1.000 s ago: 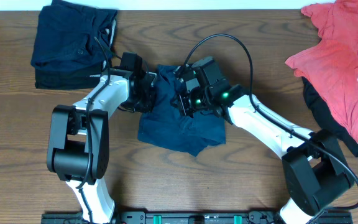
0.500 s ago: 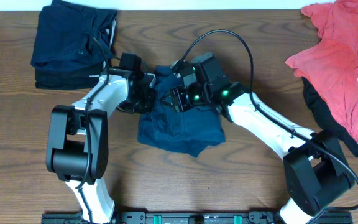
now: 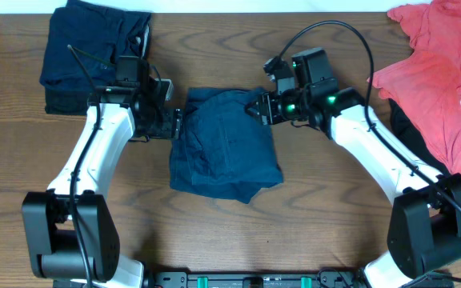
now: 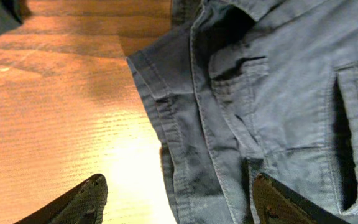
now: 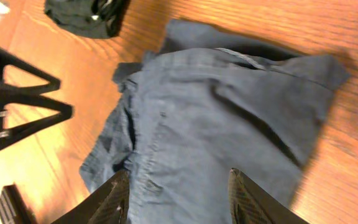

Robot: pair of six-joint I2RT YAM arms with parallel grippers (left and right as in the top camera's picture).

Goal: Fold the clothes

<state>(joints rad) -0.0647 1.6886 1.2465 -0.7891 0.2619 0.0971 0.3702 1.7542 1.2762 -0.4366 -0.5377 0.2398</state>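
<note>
Two claws flank the shorts (image 3: 226, 148), which lie rumpled but flat in the middle of the desk (image 3: 318, 228), between your arms. Your left claw (image 3: 174, 124) is at the shorts' left edge, toward the far end. Your right claw (image 3: 259, 107) is just beside their far right corner. Both are spread and pinch nothing.

From the left wrist, the stitched hem runs between the fingers (image 4: 82, 198), with cloth to one side and bare wood to the other. From the right wrist, the fingers (image 5: 112, 200) open over the cloth, which spreads away ahead of them.

The shorts run slightly longer from far edge to near edge than across. Neither arm is clearly nearer, so a fold probably calls for both. A dark folded pile (image 3: 94, 52) lies at the far left and a red T-shirt (image 3: 438, 76) at the far right, both well apart from the shorts.
</note>
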